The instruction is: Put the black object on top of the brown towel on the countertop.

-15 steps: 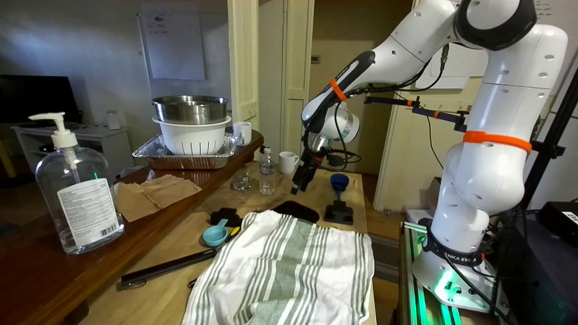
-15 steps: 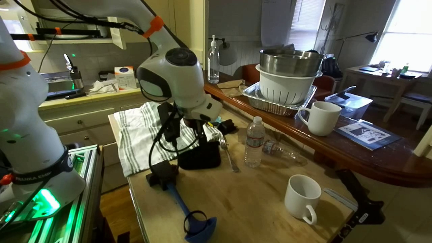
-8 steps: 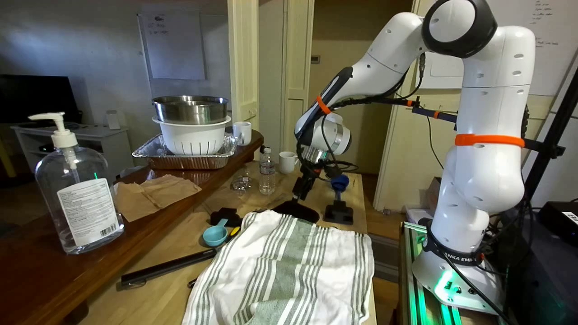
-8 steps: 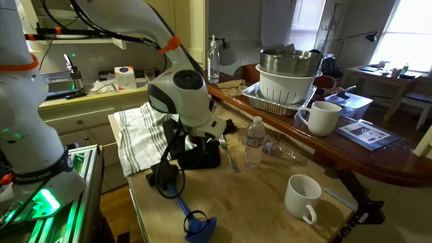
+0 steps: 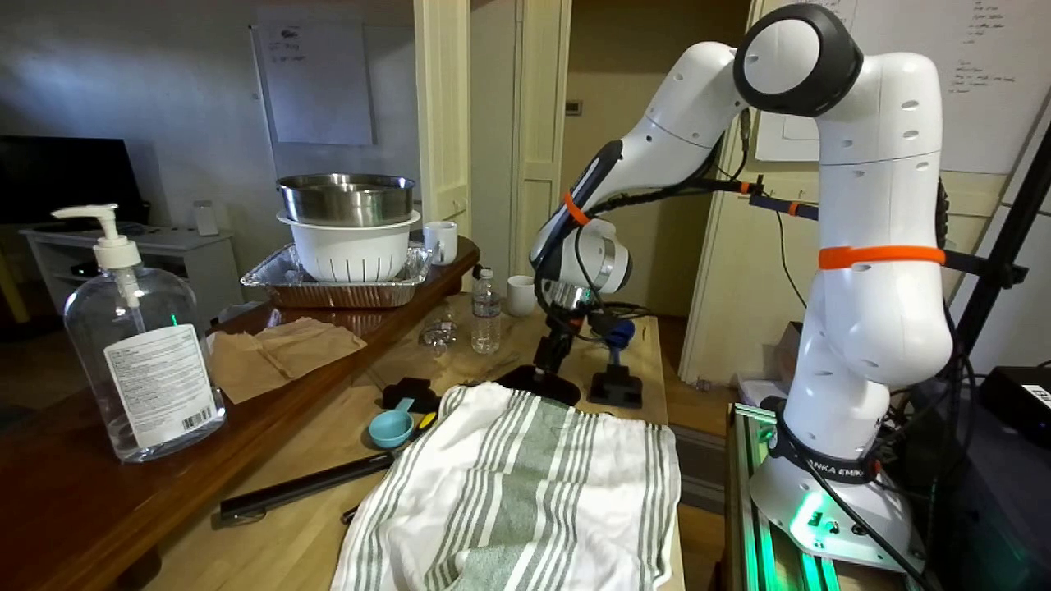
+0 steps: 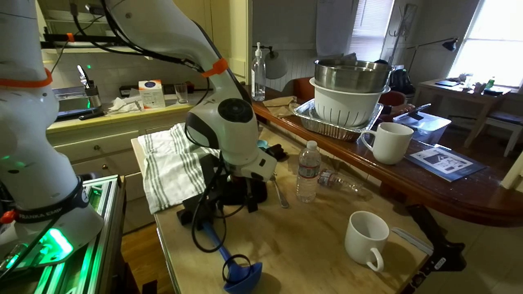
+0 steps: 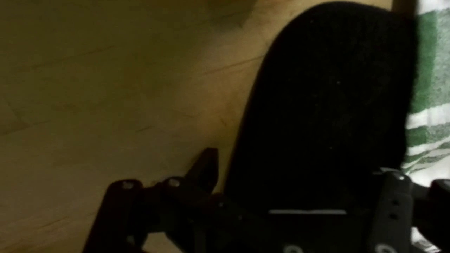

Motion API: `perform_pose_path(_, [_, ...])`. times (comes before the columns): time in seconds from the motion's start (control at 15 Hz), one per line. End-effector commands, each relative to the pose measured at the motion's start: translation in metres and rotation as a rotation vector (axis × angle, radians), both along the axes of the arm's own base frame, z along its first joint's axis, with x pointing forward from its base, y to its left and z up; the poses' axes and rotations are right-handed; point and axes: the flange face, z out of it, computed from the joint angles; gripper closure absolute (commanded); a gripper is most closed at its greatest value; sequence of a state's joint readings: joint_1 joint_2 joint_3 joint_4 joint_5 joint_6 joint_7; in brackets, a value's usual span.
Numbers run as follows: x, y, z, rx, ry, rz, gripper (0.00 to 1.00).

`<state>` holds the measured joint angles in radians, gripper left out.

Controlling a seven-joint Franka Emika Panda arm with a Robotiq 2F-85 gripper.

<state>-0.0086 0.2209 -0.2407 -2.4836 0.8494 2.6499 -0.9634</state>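
Black object (image 7: 323, 105) is lying on the wooden countertop (image 6: 294, 245), and in the wrist view I am seeing the striped towel (image 5: 525, 501) running along its 3 o'clock edge. My gripper (image 7: 299, 161) is straddling it with jaws spread wide, one finger (image 7: 208, 167) on the 9 o'clock side and its partner on the towel side; whether either is touching the object, I cannot tell from here.

Taking bearings from the object in an exterior view, I am finding the towel at 6 o'clock, a turquoise measuring cup (image 5: 392, 428) between 8 and 9, a water bottle (image 5: 486, 320) standing at 11 and a white mug (image 5: 520, 295) near 12. Toward 10, on the raised ledge (image 5: 57, 492), a foil tray (image 5: 345, 297) is holding a white colander (image 5: 353, 253), which is cradling a steel bowl (image 5: 349, 205). At 9, a pump bottle (image 5: 144, 369) is standing on that same ledge; its fill level is escaping me.

Against a second ago, I am holding the gripper lower: its fingers, then hanging higher, are now overlapping the object in both exterior views. Object, towel and blue ladle (image 6: 241, 272) are staying put.
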Motion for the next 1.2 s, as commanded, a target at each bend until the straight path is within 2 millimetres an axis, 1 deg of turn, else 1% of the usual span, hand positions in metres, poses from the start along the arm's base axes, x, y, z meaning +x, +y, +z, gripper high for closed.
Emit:
perform_pose_path(0.0, [0.004,-0.002,-0.013,-0.005,0.008,0.010,0.41])
perform_pose_path(0.07, [0.005,-0.001,-0.013,0.002,0.005,0.015,0.49])
perform_pose_path(0.13, [0.006,0.001,-0.012,0.002,0.003,0.018,0.54])
perform_pose_path(0.2, [0.008,0.004,-0.012,0.002,0.003,0.027,0.53])
perform_pose_path(0.33, [0.010,0.011,-0.009,0.003,-0.001,0.042,0.58])
perform_pose_path(0.4, [0.012,0.015,-0.009,0.003,-0.001,0.051,0.57])
perform_pose_path(0.47, [0.013,0.017,-0.009,0.004,-0.001,0.057,0.68])
perform_pose_path(0.53, [0.014,0.020,-0.007,0.003,-0.006,0.062,0.82])
perform_pose_path(0.67, [0.017,0.026,-0.001,0.009,-0.013,0.068,0.96])
perform_pose_path(0.73, [0.018,0.028,0.005,0.018,-0.022,0.062,1.00])
perform_pose_path(0.8, [0.019,0.028,0.012,0.023,-0.030,0.058,1.00])
perform_pose_path(0.87, [0.017,0.026,0.020,0.020,-0.031,0.050,0.96])
perform_pose_path(0.93, [0.015,0.023,0.026,0.015,-0.032,0.042,0.97])
perform_pose_path(1.07, [0.010,0.016,0.046,0.007,-0.036,0.011,0.97])
perform_pose_path(1.13, [0.006,0.014,0.061,0.030,-0.032,-0.011,0.97])
